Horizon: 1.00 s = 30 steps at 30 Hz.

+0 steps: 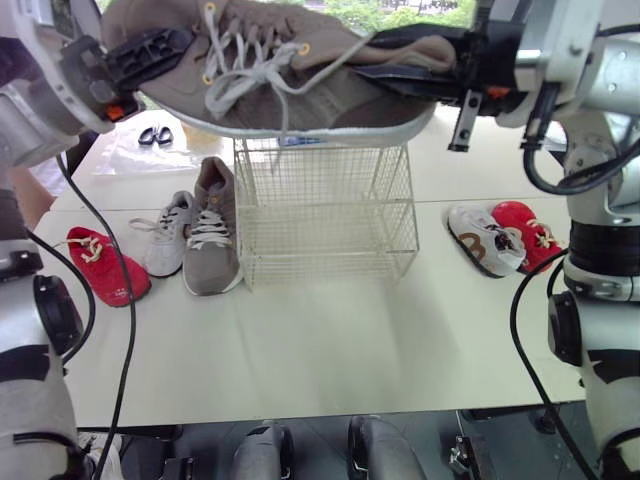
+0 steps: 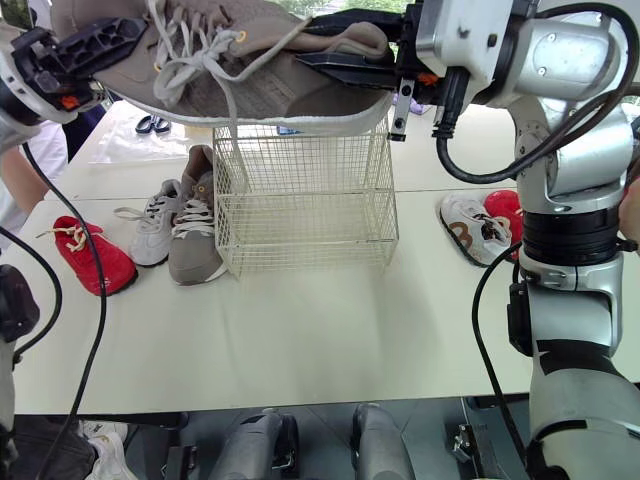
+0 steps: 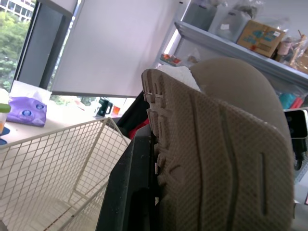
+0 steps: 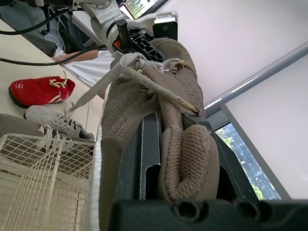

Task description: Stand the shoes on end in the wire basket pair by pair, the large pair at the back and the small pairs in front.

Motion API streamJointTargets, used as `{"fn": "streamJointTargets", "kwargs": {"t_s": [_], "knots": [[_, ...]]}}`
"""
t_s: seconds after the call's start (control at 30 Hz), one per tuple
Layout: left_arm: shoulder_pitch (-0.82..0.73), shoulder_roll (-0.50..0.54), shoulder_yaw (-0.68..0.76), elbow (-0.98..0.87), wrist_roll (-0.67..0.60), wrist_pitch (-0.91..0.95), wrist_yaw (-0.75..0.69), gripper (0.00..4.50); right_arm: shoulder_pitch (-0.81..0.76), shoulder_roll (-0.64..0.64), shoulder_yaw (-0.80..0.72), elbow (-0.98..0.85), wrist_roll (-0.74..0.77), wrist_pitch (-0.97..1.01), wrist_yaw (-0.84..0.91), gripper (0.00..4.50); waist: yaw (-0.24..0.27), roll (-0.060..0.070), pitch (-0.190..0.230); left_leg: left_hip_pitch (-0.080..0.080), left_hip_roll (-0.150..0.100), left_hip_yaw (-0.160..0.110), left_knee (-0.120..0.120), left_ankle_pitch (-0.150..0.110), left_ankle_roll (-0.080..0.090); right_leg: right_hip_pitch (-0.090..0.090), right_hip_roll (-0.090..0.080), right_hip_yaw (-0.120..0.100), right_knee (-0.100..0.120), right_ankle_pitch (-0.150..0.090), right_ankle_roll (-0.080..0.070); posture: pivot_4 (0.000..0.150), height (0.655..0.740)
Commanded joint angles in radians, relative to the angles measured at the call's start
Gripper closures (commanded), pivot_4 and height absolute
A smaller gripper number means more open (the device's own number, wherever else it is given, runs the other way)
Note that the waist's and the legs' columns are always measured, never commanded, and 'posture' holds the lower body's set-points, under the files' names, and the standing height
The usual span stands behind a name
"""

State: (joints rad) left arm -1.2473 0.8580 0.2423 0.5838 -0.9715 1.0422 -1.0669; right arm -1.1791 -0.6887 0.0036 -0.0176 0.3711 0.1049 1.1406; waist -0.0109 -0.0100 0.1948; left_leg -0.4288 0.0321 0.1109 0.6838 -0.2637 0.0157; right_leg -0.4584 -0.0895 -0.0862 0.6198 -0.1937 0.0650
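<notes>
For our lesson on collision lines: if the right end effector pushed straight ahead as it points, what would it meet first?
The right end effector grips the brown shoe by its heel; past the shoe, probably the left end effector at the toe, though depth is unclear.

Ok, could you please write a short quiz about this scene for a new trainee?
1. True or false: the wire basket already holds a shoe.
2. Which part of the raised taupe shoe does the right gripper clamp? A toe, B heel, C laces.
3. Fill in: to the right of the basket lie a white shoe and a ___ shoe.
Key: 1 false; 2 B; 3 red, the red shoe.
</notes>
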Motion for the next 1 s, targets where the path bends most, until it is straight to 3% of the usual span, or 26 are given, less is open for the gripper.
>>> {"fn": "streamJointTargets", "kwargs": {"t_s": [0.03,0.07,0.17,0.33,0.5,0.67,0.77,1.0], "knots": [[0.001,-0.028,0.097,-0.074,-0.039,0.003,0.043,3.96,-0.014,0.001,-0.047,-0.02,0.014,0.029,-0.059,4.26,-0.001,0.0,0.0,0.0,0.0,0.0,0.0,0.0,0.0,0.0,0.0,0.0,0.0,0.0,0.0,0.15,0.74],[0.013,-0.038,0.123,-0.087,-0.048,0.003,0.069,3.96,-0.013,0.008,-0.056,-0.013,0.013,0.04,-0.085,4.26,-0.001,0.0,0.0,0.0,0.0,-0.001,0.0,0.0,0.0,0.0,0.0,0.0,0.0,0.0,0.0,0.15,0.74],[0.07,-0.076,0.222,-0.16,-0.082,-0.011,0.163,3.96,0.001,0.023,-0.111,-0.006,0.058,0.123,-0.166,2.83,-0.002,0.0,0.0,0.0,0.0,-0.002,0.0,0.0,0.0,-0.001,0.0,0.001,0.002,0.0,0.0,0.15,0.74],[0.249,-0.282,0.432,-0.461,-0.227,-0.117,0.44,3.96,0.089,0.088,-0.289,-0.017,0.178,0.271,-0.414,0.18,0.0,-0.001,0.0,0.002,0.001,-0.003,0.0,0.0,-0.001,0.0,-0.004,0.001,0.009,0.0,0.0,0.15,0.74],[0.318,-0.479,0.458,-0.668,-0.32,-0.244,0.655,3.96,0.142,0.253,-0.486,-0.022,0.458,0.416,-0.666,0.04,0.009,-0.002,-0.001,0.002,-0.001,-0.003,0.002,0.001,-0.001,0.001,-0.006,0.001,0.009,0.0,0.0,0.15,0.74],[0.305,-0.642,0.41,-0.71,-0.315,-0.408,0.763,3.96,0.192,0.499,-0.473,-0.093,0.737,0.519,-0.814,0.04,-0.002,-0.002,-0.001,0.004,0.0,-0.003,0.001,0.001,-0.001,0.003,-0.005,0.0,0.009,0.0,0.0,0.15,0.74],[0.335,-0.702,0.339,-0.712,-0.305,-0.423,0.756,3.96,0.207,0.623,-0.378,-0.159,0.778,0.535,-0.857,0.04,-0.003,-0.002,-0.001,0.004,0.0,-0.003,0.001,0.001,-0.002,0.001,-0.003,0.001,0.009,0.0,0.0,0.15,0.74],[0.379,-0.712,0.282,-0.7,-0.354,-0.425,0.745,3.96,0.204,0.673,-0.304,-0.14,0.757,0.487,-0.861,0.04,0.001,-0.002,-0.001,0.002,0.0,-0.005,0.001,0.001,-0.001,0.002,-0.002,0.001,0.009,0.0,0.0,0.15,0.74]]}}
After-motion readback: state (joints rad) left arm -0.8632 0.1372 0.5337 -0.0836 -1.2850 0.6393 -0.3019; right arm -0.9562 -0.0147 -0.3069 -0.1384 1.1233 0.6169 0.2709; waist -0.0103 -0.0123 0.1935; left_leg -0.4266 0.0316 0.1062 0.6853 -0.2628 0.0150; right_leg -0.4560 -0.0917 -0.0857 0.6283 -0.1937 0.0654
